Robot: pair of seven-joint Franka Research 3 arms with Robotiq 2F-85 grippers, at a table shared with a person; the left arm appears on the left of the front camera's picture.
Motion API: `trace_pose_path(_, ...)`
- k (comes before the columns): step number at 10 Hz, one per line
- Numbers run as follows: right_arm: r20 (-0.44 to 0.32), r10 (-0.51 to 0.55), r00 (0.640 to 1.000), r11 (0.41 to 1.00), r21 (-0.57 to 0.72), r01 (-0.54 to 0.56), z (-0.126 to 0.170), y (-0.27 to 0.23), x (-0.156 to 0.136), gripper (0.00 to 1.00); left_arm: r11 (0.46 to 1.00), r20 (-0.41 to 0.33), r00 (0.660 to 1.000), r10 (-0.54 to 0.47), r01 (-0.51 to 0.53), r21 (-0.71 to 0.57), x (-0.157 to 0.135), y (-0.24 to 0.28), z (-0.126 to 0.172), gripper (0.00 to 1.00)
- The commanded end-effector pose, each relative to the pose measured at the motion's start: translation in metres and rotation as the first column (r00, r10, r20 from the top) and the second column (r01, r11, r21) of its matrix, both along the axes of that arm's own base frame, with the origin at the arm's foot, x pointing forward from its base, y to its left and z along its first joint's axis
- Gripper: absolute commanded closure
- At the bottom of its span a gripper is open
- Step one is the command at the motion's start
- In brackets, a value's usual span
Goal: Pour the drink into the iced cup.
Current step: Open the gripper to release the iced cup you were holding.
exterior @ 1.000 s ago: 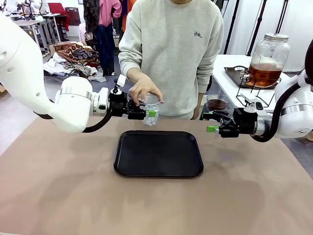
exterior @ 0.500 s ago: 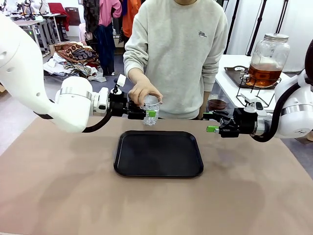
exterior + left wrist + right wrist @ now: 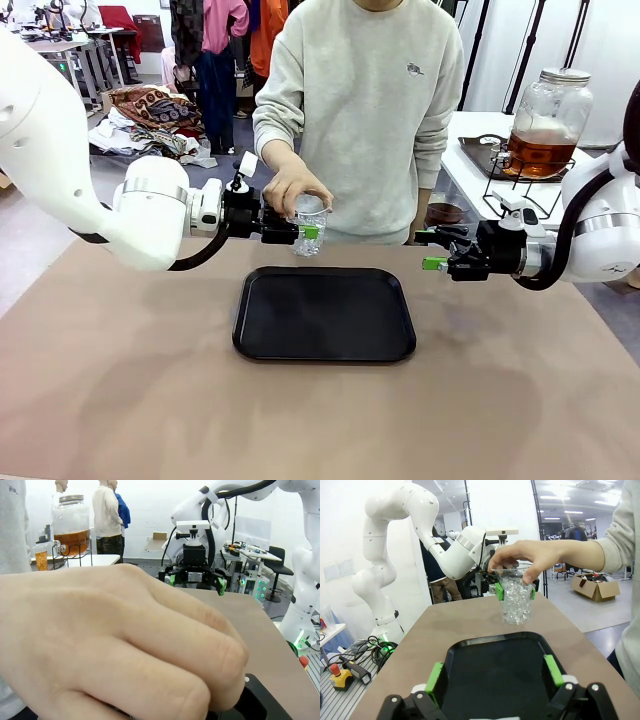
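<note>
Nearest the robot, the right gripper (image 3: 433, 251) hangs idle with its jaws spread wide and nothing between them, off to the right of the black tray (image 3: 324, 313) and well above the table (image 3: 120, 400). The tray is bare.

Across the tray from it, the left gripper (image 3: 309, 232) is clamped on the iced cup (image 3: 309, 226), its green pads pressed to the cup's sides. The cup is clear plastic and packed with ice cubes; I can see no liquid in it. It is carried upright in the air, just beyond the tray's far edge. The person's hand (image 3: 296, 184) is draped over the cup's rim from above, fingers touching it.

To my eye this is a handover, and doing it well means the clamped jaws keep the cup level and motionless until the hand lets go, since any tug while both hold it could crush the thin wall or spill ice.

Far off to the right gripper's outer side, on a separate white table, stands the glass dispenser jar (image 3: 546, 121) with its metal lid on, the drink (image 3: 540, 153) filling only its lower part. A tall clear cup of the drink sits nearer.
</note>
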State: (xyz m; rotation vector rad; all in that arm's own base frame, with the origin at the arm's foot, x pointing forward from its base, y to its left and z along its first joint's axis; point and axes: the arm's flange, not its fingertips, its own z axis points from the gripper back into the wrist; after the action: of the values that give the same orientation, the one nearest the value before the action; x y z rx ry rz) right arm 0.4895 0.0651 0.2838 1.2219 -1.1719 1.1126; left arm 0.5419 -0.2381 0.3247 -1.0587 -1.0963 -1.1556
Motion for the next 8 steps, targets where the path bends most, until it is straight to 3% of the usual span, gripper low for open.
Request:
trace_pose_path(1,0.005,-0.002,1.0,1.0,-0.001,0.002,0.0016,-0.0002,0.0011,0.0,1.0,0.004,1.0,0.002,-0.002,-0.005,-0.0005,-0.001,0.0023,0.4)
trace_pose_path(8,0.005,-0.002,1.0,1.0,-0.001,0.002,0.0016,-0.0002,0.0011,0.0,1.0,0.004,1.0,0.002,-0.002,-0.005,-0.0005,-0.001,0.0023,0.4)
